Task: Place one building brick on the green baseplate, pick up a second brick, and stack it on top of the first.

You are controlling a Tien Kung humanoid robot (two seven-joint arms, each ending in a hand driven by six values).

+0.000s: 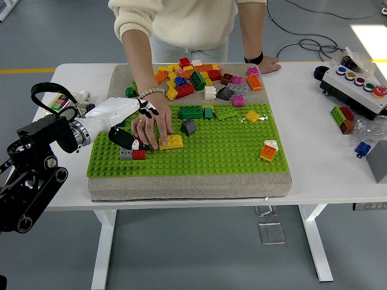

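head view, sole entry.

- green baseplate [224, 148]: lies flat on a grey pad on the white table [314, 130].
- robot left hand [124, 124]: white shell, dark fingertips, over the baseplate's left part. fingers are partly curled and apart, thumb pointing down toward the studs; nothing appears clamped between them, though the person's hand hides part of the view.
- red-and-grey brick pair [132, 154]: seated on the baseplate just below and in front of the robot's fingertips; its long axis runs left to right, parallel to the table's near edge.
- yellow brick [172, 142]: on the baseplate just to the right of the robot's fingers, long axis also roughly left to right. the person's hand [150, 124] rests on it, fingertips at its left end.
- key relation: the yellow brick lies rightward of the left hand, close by; the left hand is by far the nearer one, so a short rightward reach is likely what the pick-up calls for.
- loose brick pile [199, 78]: at the pad's far edge, well apart from the hand.
- robot right arm: not visible.
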